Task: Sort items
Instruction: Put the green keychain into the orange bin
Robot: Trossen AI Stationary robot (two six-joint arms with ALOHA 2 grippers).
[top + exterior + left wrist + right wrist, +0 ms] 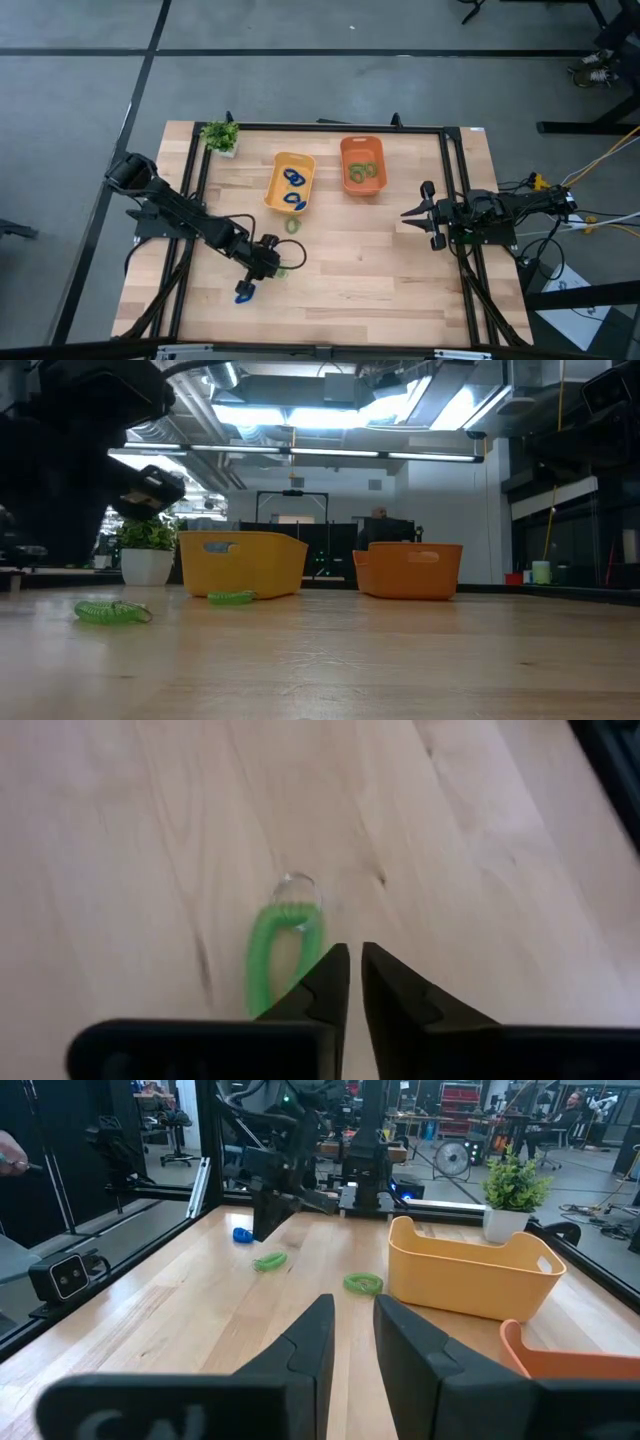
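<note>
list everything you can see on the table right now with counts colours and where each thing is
Yellow-orange bin: one, mid-table, holding blue rings, at least two.
Orange bin: one, right of the first, holding green rings, about three.
Loose green rings: two; one just in front of the yellow-orange bin, one by the left hand.
Loose blue ring: one, near the table's front left.
Potted plant: one, green, back-left corner.
Left hand: low over the table, fingers nearly together beside the green ring.
Right hand: at the table's right side, holding nothing.

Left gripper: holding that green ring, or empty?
Empty. The left gripper stands nearly closed on nothing; the green ring lies flat on the table beside its fingertips.
</note>
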